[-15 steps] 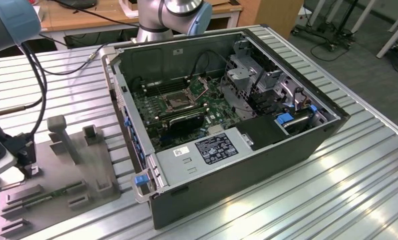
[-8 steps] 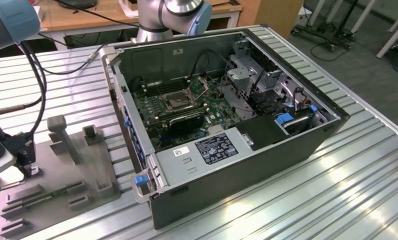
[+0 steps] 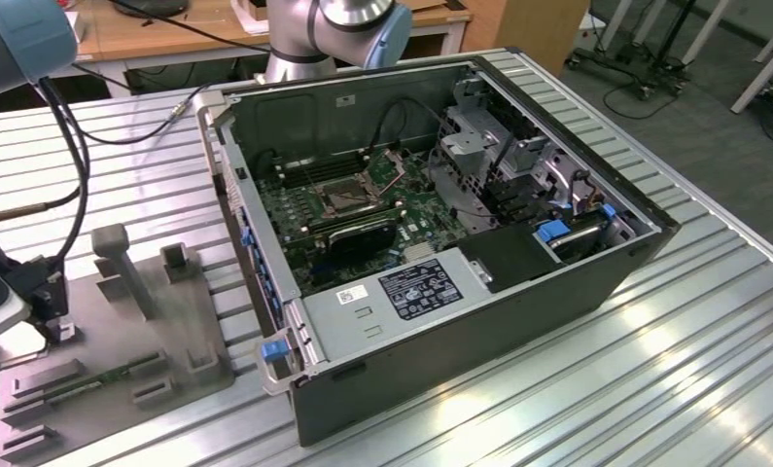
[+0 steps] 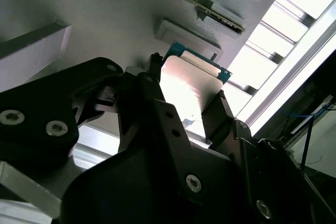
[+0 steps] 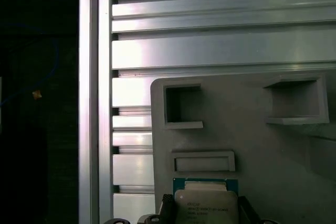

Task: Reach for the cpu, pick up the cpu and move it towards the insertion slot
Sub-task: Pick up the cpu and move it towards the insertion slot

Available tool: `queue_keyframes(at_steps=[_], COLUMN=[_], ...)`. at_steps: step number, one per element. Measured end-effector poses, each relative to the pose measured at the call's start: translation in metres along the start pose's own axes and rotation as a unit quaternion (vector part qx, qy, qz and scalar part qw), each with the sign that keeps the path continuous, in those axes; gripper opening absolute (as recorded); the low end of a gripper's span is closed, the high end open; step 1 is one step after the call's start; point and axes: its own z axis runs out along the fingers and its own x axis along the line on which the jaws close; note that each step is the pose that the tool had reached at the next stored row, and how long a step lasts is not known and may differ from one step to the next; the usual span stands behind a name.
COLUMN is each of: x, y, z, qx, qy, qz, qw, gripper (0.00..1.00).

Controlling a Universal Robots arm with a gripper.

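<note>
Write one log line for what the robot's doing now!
gripper: shut on small flat silvery square cpu | where: at grey plastic tray | silver-framed square insertion slot: apart, in open computer case

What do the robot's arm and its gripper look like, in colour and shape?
The arm is made of round silver-grey tubes with pale blue joint caps; black cables hang from it. The gripper is matte black, built of flat angular links fastened with silver screws, ending in two narrow fingers.

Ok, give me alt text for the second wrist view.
The gripper holds the cpu by two opposite edges, its silvery top facing the camera. Behind it lies a grey tray on a ribbed metal table.
</note>
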Motion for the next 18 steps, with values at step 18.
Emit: queue_keyframes(at_steps=[18], x=[-0.0001], y=[0.0000], z=[-0.0056], qx=[0.0000], qy=[0.0000], qz=[0.000], qw=[1.0000], gripper=[0.55])
